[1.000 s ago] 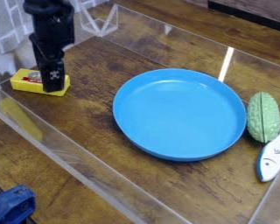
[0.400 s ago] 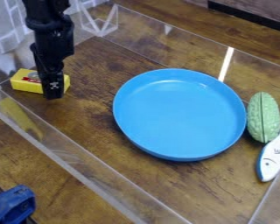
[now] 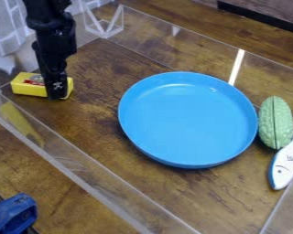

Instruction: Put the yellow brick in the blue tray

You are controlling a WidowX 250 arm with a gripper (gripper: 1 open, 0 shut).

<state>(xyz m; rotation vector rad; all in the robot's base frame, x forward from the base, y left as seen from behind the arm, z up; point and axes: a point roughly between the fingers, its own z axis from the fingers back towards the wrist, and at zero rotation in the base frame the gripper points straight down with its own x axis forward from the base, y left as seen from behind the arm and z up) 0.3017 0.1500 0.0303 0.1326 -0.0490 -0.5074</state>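
Dark wooden tabletop (image 3: 100,137) fills your view, fenced by clear plastic walls (image 3: 63,151). Your black arm comes straight down at the far left, its gripper (image 3: 54,89) pointing at the table with fingers spread apart around the small yellow rectangular brick (image 3: 29,84), which sits near the left wall. Whether the fingers touch it, you cannot tell. Right of it, across bare wood, lies the large round blue plastic tray (image 3: 189,119). Just beyond the tray's right rim rest a green oval object (image 3: 275,122) and a white item (image 3: 285,164).
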